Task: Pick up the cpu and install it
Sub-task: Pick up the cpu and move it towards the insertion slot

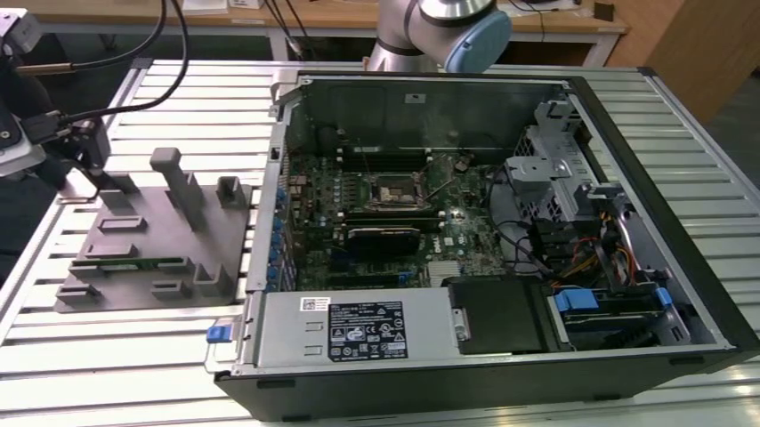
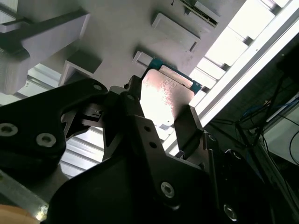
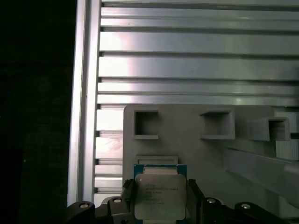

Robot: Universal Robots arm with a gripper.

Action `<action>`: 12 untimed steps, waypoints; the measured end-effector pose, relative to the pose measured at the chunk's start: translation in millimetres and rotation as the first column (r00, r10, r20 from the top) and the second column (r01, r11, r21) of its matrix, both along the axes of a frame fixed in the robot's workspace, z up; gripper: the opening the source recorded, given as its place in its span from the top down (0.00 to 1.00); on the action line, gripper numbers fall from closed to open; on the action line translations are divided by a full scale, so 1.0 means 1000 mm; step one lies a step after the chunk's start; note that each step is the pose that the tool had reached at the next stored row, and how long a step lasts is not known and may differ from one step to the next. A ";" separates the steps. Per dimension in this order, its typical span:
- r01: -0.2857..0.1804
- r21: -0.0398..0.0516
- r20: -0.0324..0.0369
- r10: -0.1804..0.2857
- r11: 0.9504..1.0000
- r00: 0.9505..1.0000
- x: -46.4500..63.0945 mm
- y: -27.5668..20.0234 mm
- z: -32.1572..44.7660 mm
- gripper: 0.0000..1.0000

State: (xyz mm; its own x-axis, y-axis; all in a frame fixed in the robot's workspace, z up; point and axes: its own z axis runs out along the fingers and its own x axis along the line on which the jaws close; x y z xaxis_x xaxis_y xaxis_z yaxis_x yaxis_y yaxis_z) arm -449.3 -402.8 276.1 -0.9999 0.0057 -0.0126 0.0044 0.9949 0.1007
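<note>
Between gripper (image 3: 161, 201) fingers (image 3: 128, 198) sat cpu (image 3: 160, 191), metal top up, green rim showing along one edge. Second wrist view: same cpu (image 2: 164, 95) flanked by dark fingers (image 2: 188, 125), one pressed on each of two opposite sides; gripper clamped on it. Chip was over corner of grey holder (image 3: 187, 140); lifted or resting, could not tell. Exterior view: gripper (image 1: 100, 173) at holder (image 1: 155, 240) on exterior view's left, well apart from open computer case (image 1: 618, 142) and socket (image 1: 392, 191). Slatted table (image 1: 119, 356) under all.
</note>
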 end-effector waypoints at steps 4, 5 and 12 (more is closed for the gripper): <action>0.000 0.003 0.000 0.000 1.000 1.000 0.000 0.0000 0.0038 0.47; 0.000 0.003 0.000 0.000 1.000 1.000 0.000 0.0000 0.0047 0.47; 0.000 0.006 0.000 0.000 1.000 1.000 0.000 0.0000 0.0156 0.47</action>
